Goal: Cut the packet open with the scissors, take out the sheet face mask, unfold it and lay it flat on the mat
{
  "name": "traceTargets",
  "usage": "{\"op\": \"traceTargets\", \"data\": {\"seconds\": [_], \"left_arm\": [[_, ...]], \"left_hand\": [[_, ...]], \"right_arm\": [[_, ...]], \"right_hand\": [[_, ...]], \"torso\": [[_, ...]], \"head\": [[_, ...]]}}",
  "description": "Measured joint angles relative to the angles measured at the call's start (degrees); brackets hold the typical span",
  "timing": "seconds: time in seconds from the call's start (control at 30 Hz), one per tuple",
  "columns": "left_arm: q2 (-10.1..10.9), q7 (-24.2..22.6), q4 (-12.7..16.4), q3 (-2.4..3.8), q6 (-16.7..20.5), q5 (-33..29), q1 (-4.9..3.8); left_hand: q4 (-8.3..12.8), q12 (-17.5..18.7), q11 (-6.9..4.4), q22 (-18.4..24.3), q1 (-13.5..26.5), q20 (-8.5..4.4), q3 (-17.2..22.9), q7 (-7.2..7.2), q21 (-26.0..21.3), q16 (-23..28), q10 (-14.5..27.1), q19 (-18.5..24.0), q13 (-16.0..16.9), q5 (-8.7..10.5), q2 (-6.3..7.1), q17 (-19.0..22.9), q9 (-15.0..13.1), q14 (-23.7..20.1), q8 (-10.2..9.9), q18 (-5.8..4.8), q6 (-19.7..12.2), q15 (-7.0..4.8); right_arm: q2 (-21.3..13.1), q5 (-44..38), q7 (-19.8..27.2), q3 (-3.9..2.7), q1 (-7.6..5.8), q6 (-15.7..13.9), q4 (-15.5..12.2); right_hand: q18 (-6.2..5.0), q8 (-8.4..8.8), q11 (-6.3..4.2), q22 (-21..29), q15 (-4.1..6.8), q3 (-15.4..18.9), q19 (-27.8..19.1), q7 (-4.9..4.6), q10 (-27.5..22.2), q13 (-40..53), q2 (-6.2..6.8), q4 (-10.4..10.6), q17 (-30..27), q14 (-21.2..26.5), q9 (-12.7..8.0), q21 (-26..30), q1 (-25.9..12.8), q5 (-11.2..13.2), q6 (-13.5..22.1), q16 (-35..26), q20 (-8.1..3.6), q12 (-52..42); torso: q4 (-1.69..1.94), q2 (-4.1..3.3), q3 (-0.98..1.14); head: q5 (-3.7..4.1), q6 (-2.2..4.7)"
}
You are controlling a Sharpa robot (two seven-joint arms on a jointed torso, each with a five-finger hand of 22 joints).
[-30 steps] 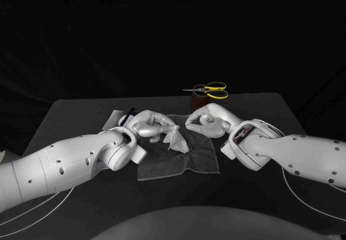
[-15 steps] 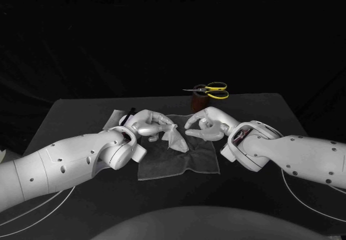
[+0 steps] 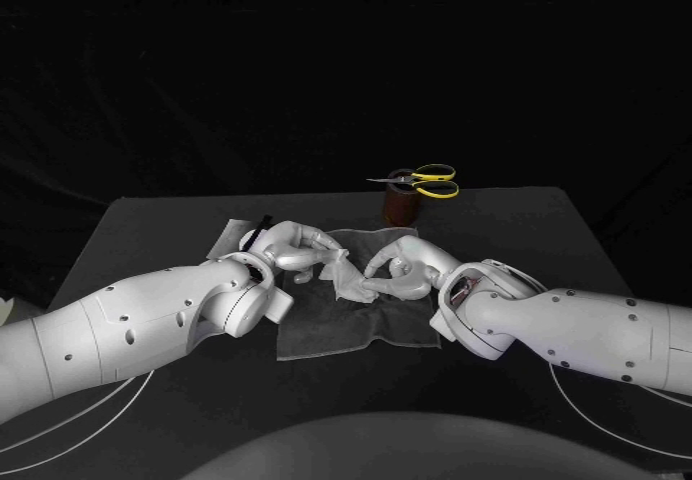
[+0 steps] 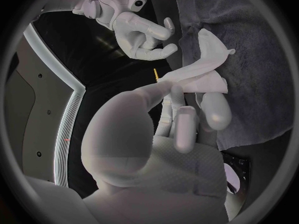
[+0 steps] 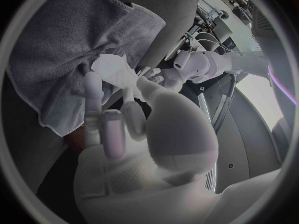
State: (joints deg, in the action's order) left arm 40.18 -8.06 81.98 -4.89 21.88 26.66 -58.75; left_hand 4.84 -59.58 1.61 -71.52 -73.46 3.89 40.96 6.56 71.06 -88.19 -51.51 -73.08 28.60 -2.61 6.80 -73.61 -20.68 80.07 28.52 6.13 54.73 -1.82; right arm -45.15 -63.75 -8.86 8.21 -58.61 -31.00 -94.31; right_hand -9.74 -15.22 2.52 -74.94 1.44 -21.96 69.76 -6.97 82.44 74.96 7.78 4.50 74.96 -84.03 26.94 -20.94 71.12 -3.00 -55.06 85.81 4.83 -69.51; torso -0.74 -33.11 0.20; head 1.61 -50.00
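Note:
The folded white sheet face mask [image 3: 352, 281] hangs over the grey mat [image 3: 361, 328] at mid-table. My left hand [image 3: 296, 250] pinches the mask [image 4: 201, 70] by one end. My right hand [image 3: 398, 270] has its curled fingers right beside the mask [image 5: 114, 67]; I cannot tell whether they grip it. In the left wrist view the right hand [image 4: 138, 32] sits close to the mask's free tip. The opened packet [image 3: 231, 238] lies behind my left hand. The yellow-handled scissors [image 3: 421, 180] lie across the top of a brown holder [image 3: 400, 206] at the table's far edge.
The mat [image 4: 255, 59] lies a little rumpled under both hands. Bare black table [image 3: 159, 230] extends to the left and right of it. Both forearms cross the near half of the table.
My right hand has moved left, closing the gap to the mask and the left hand. The left hand keeps its hold, and the mask hangs a little lower and more bunched.

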Motion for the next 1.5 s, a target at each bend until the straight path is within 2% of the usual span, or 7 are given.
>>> {"op": "traceTargets", "data": {"seconds": [0.27, 0.4, 0.57, 0.77, 1.03, 1.33, 1.5], "left_arm": [[-0.21, 1.18, -0.26, 0.0, 1.25, 0.11, -0.01], [-0.2, 1.3, -0.36, 0.0, 1.99, 0.11, -0.01], [-0.08, 1.22, -0.57, 0.01, 2.84, 0.12, 0.0], [0.48, 1.06, -0.7, 0.02, 3.64, 0.53, 0.0], [2.76, 0.14, 0.54, 0.02, 3.91, 1.32, 0.02], [5.88, 0.84, 3.79, 0.01, 0.51, 2.75, 0.16], [6.18, 4.8, 4.52, -0.05, -2.46, 4.0, 0.43]], "left_hand": [[1.43, 3.54, 2.47, 3.76, -1.39, 2.04, 3.04, 1.99, -4.19, 1.55, 5.88, 3.95, -2.36, -0.06, 1.55, 7.99, 2.75, -5.39, -7.89, 0.01, -13.67, 2.45], [1.76, 5.2, 2.63, 6.57, -1.89, 2.27, 2.81, 0.04, -7.51, 3.5, 8.28, 7.58, -3.68, -0.06, 2.06, 15.3, 3.9, -11.04, -10.03, 1.45, -17.92, 2.67], [3.35, 8.03, 5.29, 7.72, -2.76, 3.93, 1.22, -2.73, -9.01, 8.06, 14.04, 10.08, -5.9, -0.06, 2.75, 28.63, 7.77, -21.8, -15.09, 1.46, -27.61, 4.7], [4.01, 9.28, 7.0, 8.54, -4.04, 5.31, 0.05, -2.32, -9.89, 9.89, 17.93, 11.47, -7.45, -0.06, 2.42, 34.49, 8.27, -25.23, -15.78, 2.32, -28.04, 6.13], [3.91, 3.84, 5.64, 5.48, -3.69, 4.93, -0.36, 4.03, -5.96, 8.05, 13.57, 8.33, -6.98, -0.06, 0.71, 30.68, 3.53, -20.03, -7.4, 2.31, -12.49, 5.15], [-4.27, -2.98, 2.09, -0.64, 4.35, 1.93, -2.8, 1.38, 1.22, 3.93, 2.47, -2.21, -5.75, -0.06, -0.72, 12.35, -1.73, -3.56, 2.58, 0.47, -5.87, 1.97], [-7.02, -3.19, 1.4, -1.04, 6.02, 1.12, -3.96, 0.6, 1.74, 3.3, 0.56, -3.64, -5.76, -0.06, 0.4, 8.24, -2.85, -0.71, 3.97, -0.43, -6.78, 1.26]], "right_arm": [[0.98, -1.4, -2.54, 0.0, 0.25, -0.95, 1.07], [0.97, -2.08, -3.28, 0.01, 0.3, -1.04, 1.31], [0.77, -2.82, -3.53, 0.01, 0.32, -1.01, 1.18], [0.32, -4.12, -3.23, 0.01, 0.34, -0.43, 1.16], [1.05, -8.91, -1.79, 0.01, 0.36, 1.51, 1.11], [4.02, -17.44, -2.27, -0.01, 0.37, 3.22, 3.74], [6.13, -20.78, -3.54, -0.04, 0.64, 3.56, 5.65]], "right_hand": [[0.0, 1.09, 0.0, 0.38, 0.0, -0.02, -0.21, 0.0, 0.0, 0.0, -0.07, -0.02, 0.0, 0.01, -0.64, 0.76, 0.44, -0.22, 0.0, -0.23, 0.2, 0.34], [0.01, 1.44, 0.04, 0.55, -0.01, -0.42, -0.2, 0.0, -0.36, -0.02, 0.23, -0.73, -0.03, 0.01, -0.86, 0.88, 1.35, -0.78, 0.0, -0.23, 0.21, 0.4], [0.02, 1.5, 0.04, 0.7, -0.01, -0.77, -0.2, 0.01, -0.36, -0.02, 0.23, -1.08, -0.05, 0.01, -1.07, 0.98, 2.19, -1.21, 0.0, -0.23, 0.21, 0.56], [0.04, 2.17, 0.04, 0.27, -0.02, -2.49, 0.49, -0.27, -0.35, 0.03, -0.37, -2.8, -0.05, 0.02, -1.56, -1.11, 4.0, -2.25, -0.56, -0.2, 0.39, -0.75], [0.45, 2.38, -0.67, -0.02, -0.02, -3.58, 2.7, 0.16, 1.2, -0.03, -0.76, -3.89, -0.04, 0.02, -1.94, -6.5, 4.39, -2.32, -2.63, 1.12, -0.01, -4.34], [0.5, 3.05, -0.67, -0.02, -0.02, -3.58, 3.33, 0.32, 1.2, -0.04, -0.4, -3.89, 0.0, 0.02, -2.41, -7.97, 3.76, -2.32, -3.19, 1.39, -0.2, -5.16], [0.52, 3.96, -0.55, 0.0, -0.02, -3.55, 3.33, 0.26, 1.31, -0.04, 0.26, -3.86, 0.0, 0.02, -2.79, -7.94, 2.58, -2.09, -3.13, 1.39, -0.2, -5.16]], "torso": [[0.02, 0.0, -0.03], [0.02, -0.01, -0.04], [0.02, -0.01, -0.04], [-0.01, -0.02, 0.0], [-0.03, -0.04, 0.02], [0.13, -0.03, -0.1], [0.16, -0.02, -0.14]], "head": [[-0.1, 0.0], [-0.13, 0.0], [-0.23, 0.0], [-0.34, 0.0], [-0.51, 0.0], [-0.58, 0.0], [-0.89, 0.0]]}}
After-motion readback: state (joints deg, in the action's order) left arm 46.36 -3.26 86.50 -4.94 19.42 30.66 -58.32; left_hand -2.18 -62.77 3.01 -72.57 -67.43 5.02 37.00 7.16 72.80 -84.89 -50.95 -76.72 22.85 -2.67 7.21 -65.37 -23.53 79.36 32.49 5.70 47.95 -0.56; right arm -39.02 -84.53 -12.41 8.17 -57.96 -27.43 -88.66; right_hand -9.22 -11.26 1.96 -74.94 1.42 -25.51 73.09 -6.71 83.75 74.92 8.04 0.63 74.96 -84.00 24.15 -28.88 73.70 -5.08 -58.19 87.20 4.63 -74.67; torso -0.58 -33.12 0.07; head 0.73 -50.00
